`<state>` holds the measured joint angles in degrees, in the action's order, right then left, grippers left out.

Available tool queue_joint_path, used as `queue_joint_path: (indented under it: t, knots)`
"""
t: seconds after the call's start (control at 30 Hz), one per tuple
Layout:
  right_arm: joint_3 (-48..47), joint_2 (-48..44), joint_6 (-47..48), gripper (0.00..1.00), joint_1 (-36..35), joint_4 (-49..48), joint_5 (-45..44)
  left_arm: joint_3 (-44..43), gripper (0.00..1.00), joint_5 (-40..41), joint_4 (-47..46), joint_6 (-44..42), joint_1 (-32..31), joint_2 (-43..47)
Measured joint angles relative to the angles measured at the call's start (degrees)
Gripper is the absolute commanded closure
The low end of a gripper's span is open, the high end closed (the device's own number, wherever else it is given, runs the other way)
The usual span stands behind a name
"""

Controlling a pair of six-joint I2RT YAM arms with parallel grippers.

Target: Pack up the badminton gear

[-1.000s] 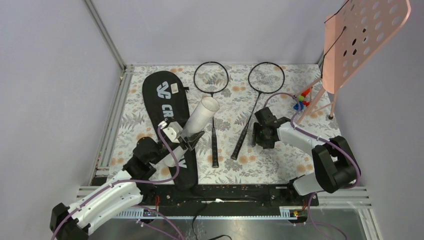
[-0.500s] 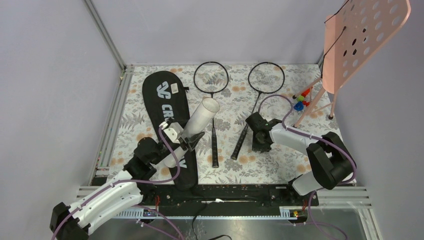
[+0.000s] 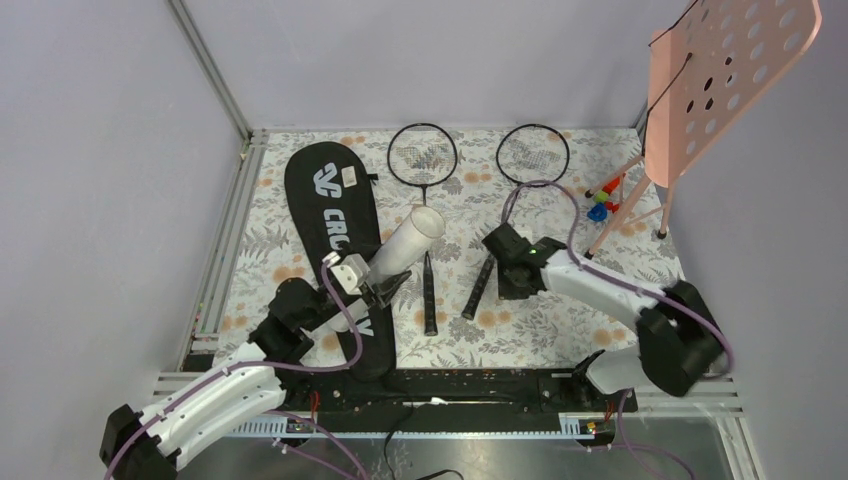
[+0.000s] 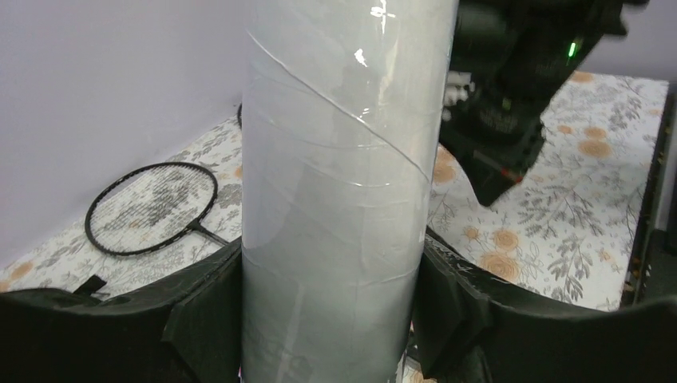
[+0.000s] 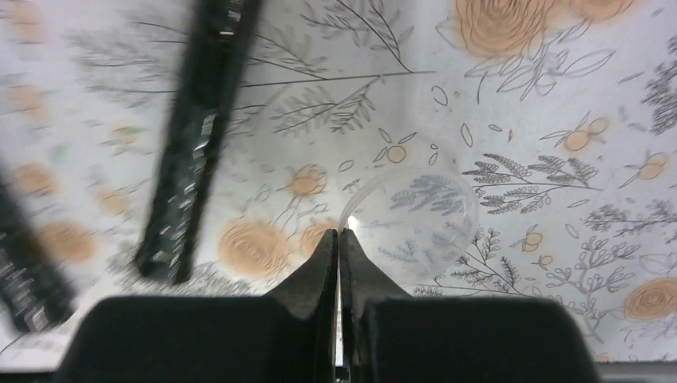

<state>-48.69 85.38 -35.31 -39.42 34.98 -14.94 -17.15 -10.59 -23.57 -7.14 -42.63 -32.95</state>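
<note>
Clamps the white tube [image 4: 343, 159] in the left gripper [image 4: 329, 319] at the near left, jaws spread wide with a pad pressed on each side of its lower body; carries it tilted above the near end of the black bag [image 3: 330, 200], a touch lower and further right than a second ago; runs its long axis from near left up toward far right, open mouth raised and turned toward the other arm; leaves the bag flat on the floral cloth [image 3: 560, 330], long axis near to far, wide end away.

Further out on the right, brings the right gripper [image 5: 339, 239] leftward to just beside the handle of the right racket [image 3: 533, 155] and closes it from open to fully shut within the last second; meets fingertips at the rim of a clear round cap [image 5: 415, 219] lying flat on the cloth; cannot tell whether the thin rim is pinched or only touched.

Reads, as a judgement, as fetching the tube's lid, so capping looks like the step in hand.

Leaves the left racket [image 3: 423, 155] and the right one untouched, heads far, handles toward the arms; the left straight, the right slanting toward near left.
</note>
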Motion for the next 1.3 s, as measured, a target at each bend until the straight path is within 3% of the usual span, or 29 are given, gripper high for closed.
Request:
queue_joint_path:
  t: [0.23, 0.43, 0.6, 0.8, 1.3]
  knots:
    - [-1.36, -24.63, 9.60, 1.00, -0.20, 3.13, 11.89, -0.28, 0.35, -11.82, 4.48, -7.96, -0.04, 0.98]
    - [-13.11, -38.66, 16.31, 1.00, -0.31, 8.63, 28.22, -2.21, 0.35, -22.32, 12.02, -15.58, -0.22, -0.42]
    - [-25.05, -39.52, 19.89, 1.00, -0.33, 10.88, 38.12, -4.90, 0.35, -23.50, 13.79, -16.85, -0.22, -3.28]
    - [-31.36, -35.91, 21.64, 1.00, -0.35, 13.03, 44.92, -9.64, 0.35, -22.49, 14.45, -15.45, -0.22, -7.21]
    - [-37.81, -26.40, 20.24, 1.00, -0.33, 13.70, 49.42, -10.10, 0.35, -23.10, 13.20, -13.11, -0.22, -10.19]
